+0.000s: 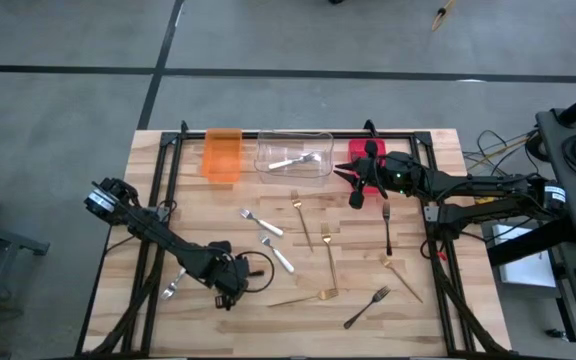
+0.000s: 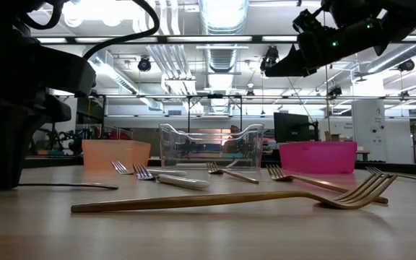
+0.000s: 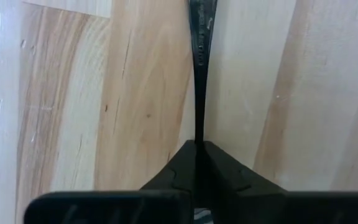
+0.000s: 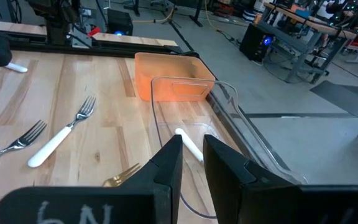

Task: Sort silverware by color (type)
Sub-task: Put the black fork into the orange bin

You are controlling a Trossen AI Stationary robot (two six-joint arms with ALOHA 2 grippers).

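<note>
Gold fork nearest, unsorted. Clear bin holds one white piece. Left hand pinching dark utensil; right hand slightly spread. You're barely started.

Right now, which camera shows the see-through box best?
The high view: it looks straight down into the clear bin, between the orange bin and the red bin, with white-handled silverware inside. The low view shows only its front wall. The right wrist view shows its rim past the right gripper. The left wrist view misses it.
</note>
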